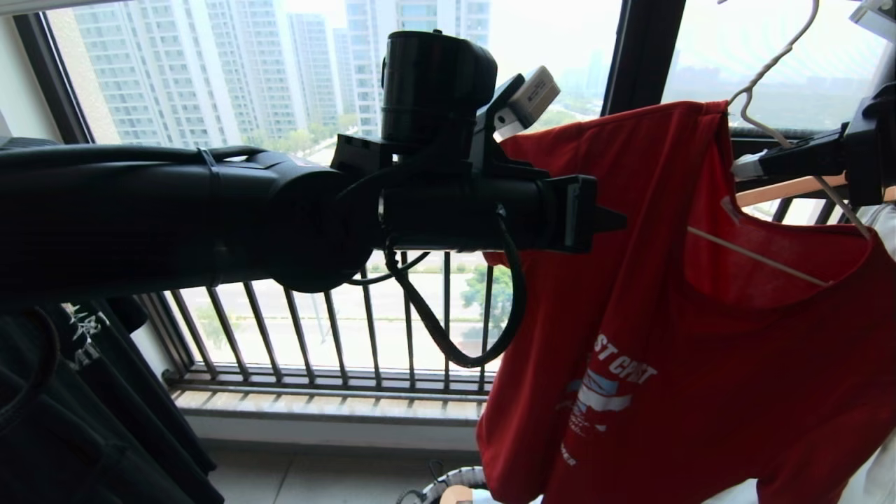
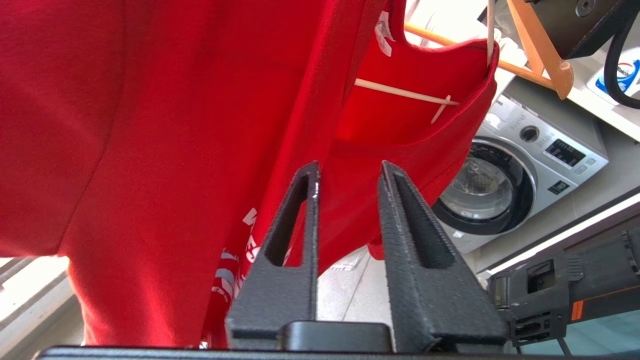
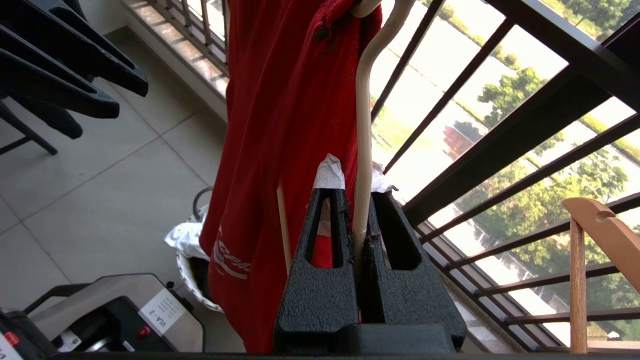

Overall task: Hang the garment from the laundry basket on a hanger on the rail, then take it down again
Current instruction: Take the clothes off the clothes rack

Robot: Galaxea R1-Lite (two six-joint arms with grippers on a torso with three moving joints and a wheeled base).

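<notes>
Up near the window, the red T-shirt (image 1: 672, 336) hangs draped on the thin white wire hanger (image 1: 759, 259), one wire arm showing through the neck opening. The right gripper (image 3: 361, 197) is pressed together on the hanger's wire just below the hook bend, so the shirt's whole weight rides on that pinch. The left gripper (image 2: 348, 172) stands beside the shirt's shoulder side with its jaws slightly apart and nothing between them; fabric hangs just beyond the tips.

My judgement is that the shirt is light, limp and clingy: it folds wherever it is not supported, and it can slide along smooth wire if the hanger tilts. The wire is thin and springy, prone to twisting in a two-finger pinch. Best hold for the hanger is near the neck of the hook, as now; for the cloth, a gathered pinch at the shoulder seam or collar rim. Below, the laundry basket (image 3: 192, 270) sits on the floor tiles, and the shirt is clear of it.
</notes>
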